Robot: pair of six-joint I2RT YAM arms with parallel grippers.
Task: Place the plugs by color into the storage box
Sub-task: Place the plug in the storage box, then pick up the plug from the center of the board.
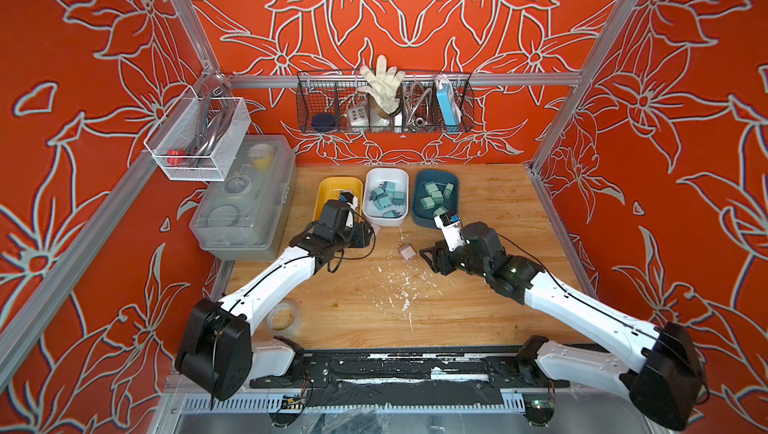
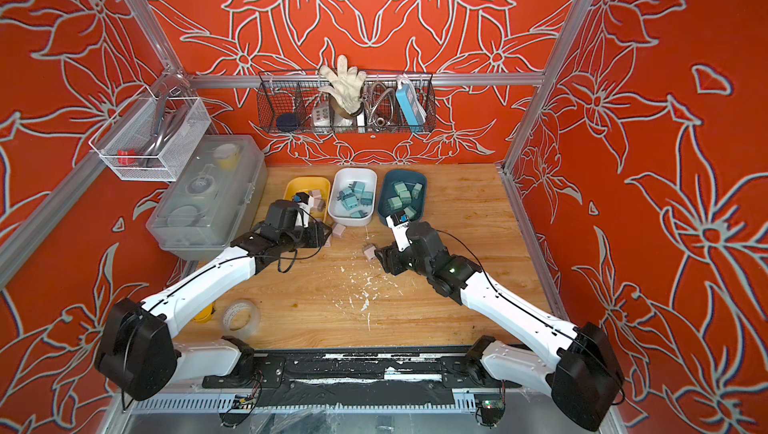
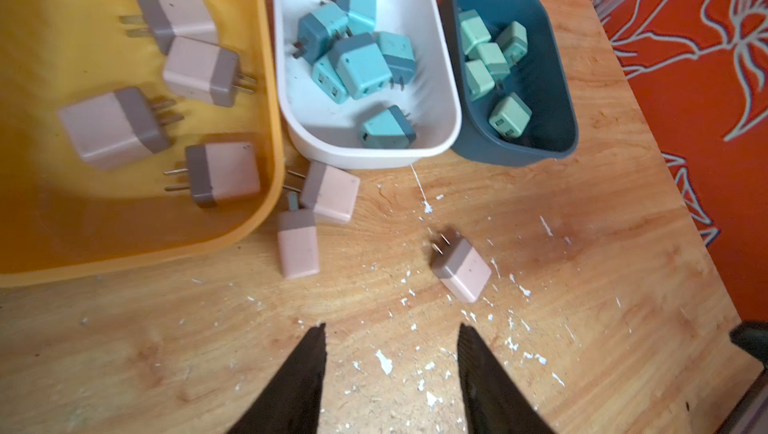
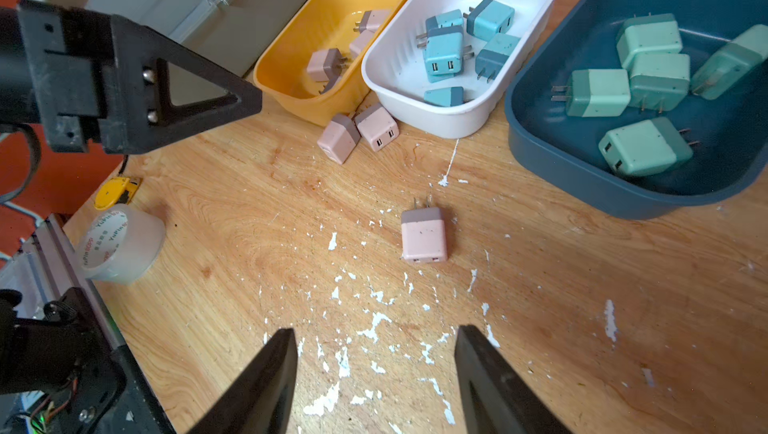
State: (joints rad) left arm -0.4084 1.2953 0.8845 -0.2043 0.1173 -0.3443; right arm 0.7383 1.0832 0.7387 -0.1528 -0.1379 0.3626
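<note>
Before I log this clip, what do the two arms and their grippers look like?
Both the left arm and right arm have white shells, bulky black joints and a thin black cable along each shell. A green light glows on the right arm's joint. The left gripper and right gripper have matt black fingers tapering to points; from the side, one is a hollow triangle.

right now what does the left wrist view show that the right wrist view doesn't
Only the left wrist view: a full view of the four pale pink cube plugs lying in the yellow plastic tray.
Only the right wrist view: the clear tape roll, the grey translucent plastic case and a small yellow object near the roll.
Both: the white plastic tray of light blue plugs, the dark blue tray of mint green plugs, and three pink plugs loose on the wooden table.
</note>
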